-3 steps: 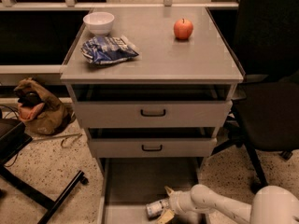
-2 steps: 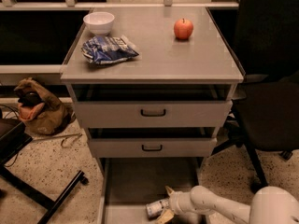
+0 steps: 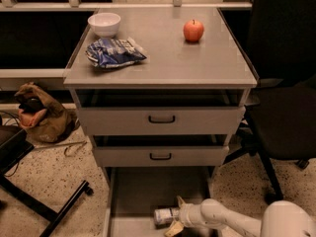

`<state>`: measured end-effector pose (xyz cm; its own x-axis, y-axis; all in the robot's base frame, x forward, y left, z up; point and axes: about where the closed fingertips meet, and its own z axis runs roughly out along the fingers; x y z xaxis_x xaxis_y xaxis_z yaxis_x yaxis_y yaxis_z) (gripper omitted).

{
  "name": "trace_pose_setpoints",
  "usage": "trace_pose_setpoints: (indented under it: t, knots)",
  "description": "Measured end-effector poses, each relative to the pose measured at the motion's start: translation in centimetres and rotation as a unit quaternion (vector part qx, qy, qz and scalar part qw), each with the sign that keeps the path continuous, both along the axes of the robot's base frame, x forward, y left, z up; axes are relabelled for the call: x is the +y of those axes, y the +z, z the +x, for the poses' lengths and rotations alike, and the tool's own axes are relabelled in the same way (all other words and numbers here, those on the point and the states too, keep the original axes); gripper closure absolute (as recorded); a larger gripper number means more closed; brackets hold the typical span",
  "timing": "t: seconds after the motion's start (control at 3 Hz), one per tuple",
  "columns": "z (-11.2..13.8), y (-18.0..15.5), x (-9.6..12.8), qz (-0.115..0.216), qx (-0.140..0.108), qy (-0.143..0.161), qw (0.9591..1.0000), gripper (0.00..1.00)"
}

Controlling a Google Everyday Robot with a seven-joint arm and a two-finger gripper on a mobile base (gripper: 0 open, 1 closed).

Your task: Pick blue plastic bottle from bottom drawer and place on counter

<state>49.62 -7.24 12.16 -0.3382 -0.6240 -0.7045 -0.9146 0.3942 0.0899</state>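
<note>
The grasping step is judged to be in hand at the grey three-drawer cabinet [image 3: 113, 120]. Its bottom drawer [image 3: 148, 191] is pulled out at the cabinet's foot, while the two upper drawers are seen pushed in. The white arm [image 3: 237, 223] is reached into that drawer from the cabinet's front right. The gripper [image 3: 176, 215] is held low over the drawer floor, its fingers [image 3: 179, 201] spread apart on either side of the blue plastic bottle [image 3: 165, 216] and not yet clamped on it. The bottle is laid on its side near the drawer's front end. The next move is judged to call for the fingers to be brought together on the bottle's body. After that, a lift clear of the drawer rails and past the two drawer fronts would be needed before the bottle can be carried up to the counter [image 3: 163, 68], the cabinet's flat top. Bare space for placing is offered across the counter's front centre and right. Toward the counter's left, a crinkled blue-and-white snack bag [image 3: 114, 52] and a white bowl [image 3: 104, 23] are found, and at its back right a red apple [image 3: 193, 30]. To the cabinet's right a black office chair [image 3: 284, 127] is stood close by. To its left, on the speckled floor [image 3: 44, 181], a crumpled brown bag [image 3: 42, 115] is seen.
</note>
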Motion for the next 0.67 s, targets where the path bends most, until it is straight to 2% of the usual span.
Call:
trace_pose_setpoints:
  t: [0.33,0.67]
  knots:
    - [-0.03,0.25,-0.08,0.000,0.001,-0.001,1.0000,0.18]
    - [-0.03,0.25,-0.07,0.000,0.001,-0.001,1.0000,0.42]
